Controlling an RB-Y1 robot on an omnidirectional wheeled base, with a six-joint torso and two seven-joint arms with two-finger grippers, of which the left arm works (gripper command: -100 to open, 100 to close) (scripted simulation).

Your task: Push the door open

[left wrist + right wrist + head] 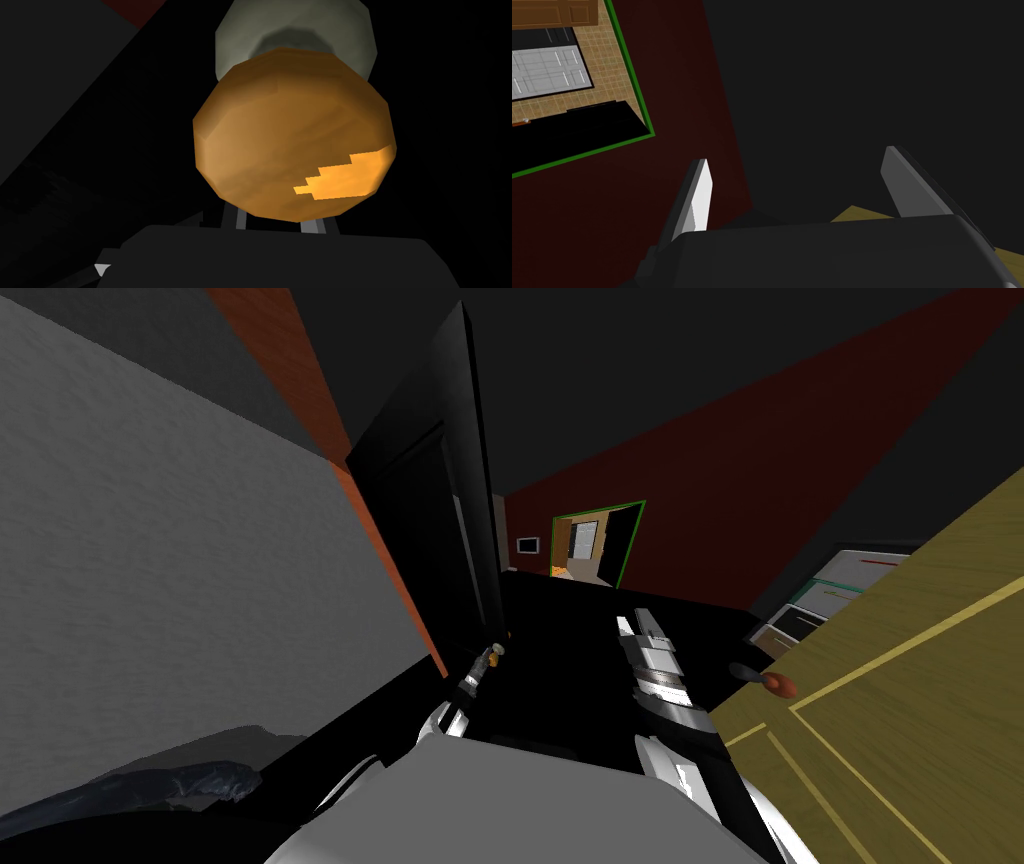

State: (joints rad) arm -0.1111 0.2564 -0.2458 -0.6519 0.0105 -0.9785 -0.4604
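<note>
Head view: black door (430,518) ajar at eleven o'clock, left gripper (484,665) clamped narrow on its brown knob (295,135); right gripper (797,162) spread wide, idle. Push steadily along hinge arc, keeping wrist loose.

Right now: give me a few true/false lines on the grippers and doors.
1. The left gripper is at the orange knob of the black door. True.
2. The right gripper is shut on a knob. False: its fingers stand wide apart with nothing between them.
3. The yellow door is on the robot's left. False: it is on the right, beyond the right arm.
4. The far doorway has a green frame. True.
</note>
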